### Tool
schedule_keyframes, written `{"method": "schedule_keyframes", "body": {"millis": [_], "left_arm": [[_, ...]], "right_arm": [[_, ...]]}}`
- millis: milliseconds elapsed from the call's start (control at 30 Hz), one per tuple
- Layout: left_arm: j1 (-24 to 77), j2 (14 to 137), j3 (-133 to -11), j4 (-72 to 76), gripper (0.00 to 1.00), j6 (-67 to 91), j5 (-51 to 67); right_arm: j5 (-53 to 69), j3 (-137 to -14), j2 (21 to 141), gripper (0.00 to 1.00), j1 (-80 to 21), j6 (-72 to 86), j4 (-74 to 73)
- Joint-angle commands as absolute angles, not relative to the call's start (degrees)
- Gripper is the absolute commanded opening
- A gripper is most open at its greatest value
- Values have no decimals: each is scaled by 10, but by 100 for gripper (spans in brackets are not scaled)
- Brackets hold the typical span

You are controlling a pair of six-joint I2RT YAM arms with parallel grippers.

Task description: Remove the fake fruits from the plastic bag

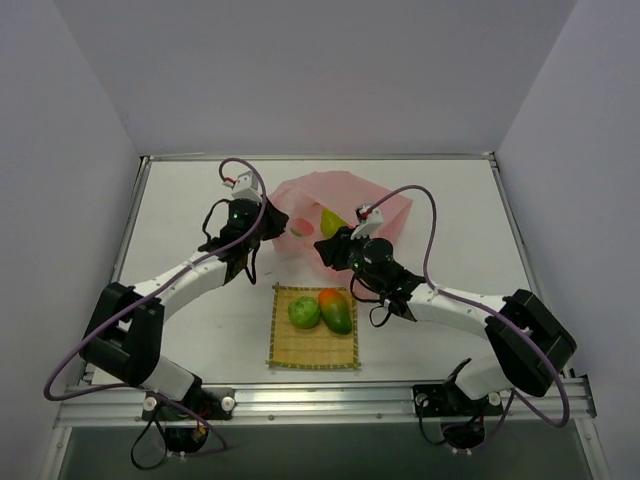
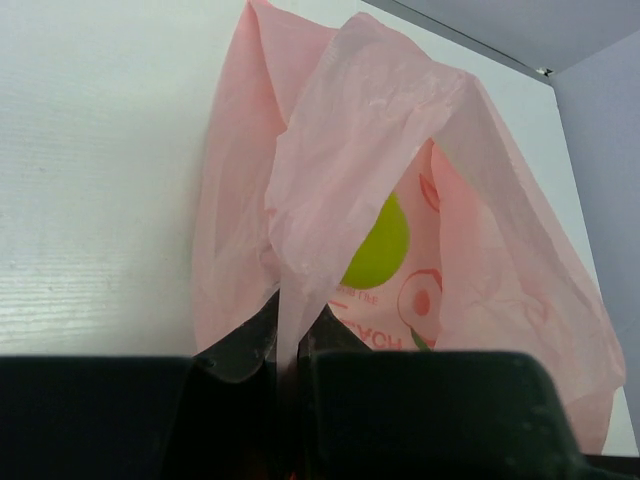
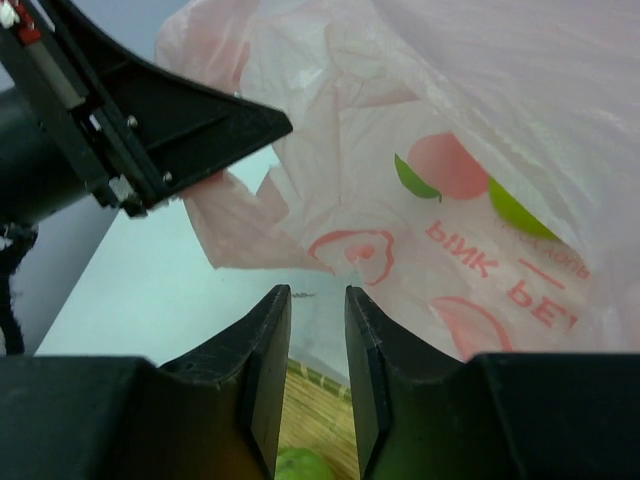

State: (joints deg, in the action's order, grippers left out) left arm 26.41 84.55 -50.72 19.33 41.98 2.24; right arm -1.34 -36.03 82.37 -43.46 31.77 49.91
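The pink plastic bag (image 1: 345,200) lies at the back middle of the table. The yellow-green pear (image 1: 332,222) is inside it and shows through its mouth in the left wrist view (image 2: 380,245) and through the film in the right wrist view (image 3: 520,215). The round green fruit (image 1: 304,312) and the mango (image 1: 336,310) lie on the bamboo mat (image 1: 285,352). My left gripper (image 1: 268,226) is shut on the bag's edge (image 2: 300,250) and holds it up. My right gripper (image 1: 326,250) hovers between bag and mat, open a little and empty (image 3: 318,296).
The left gripper's body (image 3: 150,130) shows in the upper left of the right wrist view, close to the bag. The mat (image 3: 310,400) and the round green fruit (image 3: 300,466) lie below my right fingers. White walls enclose the table (image 1: 180,215) on three sides.
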Motion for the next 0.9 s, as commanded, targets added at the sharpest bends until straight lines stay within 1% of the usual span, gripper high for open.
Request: {"method": "schedule_keyframes", "body": {"millis": [0,33,67,133,233,300,367,533,667,767,833,867], "left_arm": [[258,858,-556,194,2,405,33],[258,860,-558,195,2,406,34],[258,861,-556,198,2,412,39],[259,864,-539,222,2,424,43],[265,866,-512,244,2,441,48],[272,867,-498,251,2,445,47],[277,867,-494,251,2,443,49],[301,860,-483,257,2,436,49],[318,863,-479,275,2,438,59],[336,870,-477,302,2,446,68],[344,877,-478,311,2,448,72],[351,879,-478,319,2,451,76]], "right_arm": [[2,-355,786,26,-450,283,434],[-41,-351,784,27,-449,284,426],[-64,-353,783,30,-450,287,415],[-93,-373,795,31,-449,287,391],[-114,-402,836,35,-449,282,408],[-147,-452,887,36,-449,265,394],[-173,-508,917,36,-432,249,364],[-206,-568,971,36,-361,219,300],[-239,-607,1000,39,-330,181,248],[-289,-629,1015,44,-318,151,208],[-313,-636,1017,49,-316,135,203],[-315,-637,1018,49,-316,121,203]]}}
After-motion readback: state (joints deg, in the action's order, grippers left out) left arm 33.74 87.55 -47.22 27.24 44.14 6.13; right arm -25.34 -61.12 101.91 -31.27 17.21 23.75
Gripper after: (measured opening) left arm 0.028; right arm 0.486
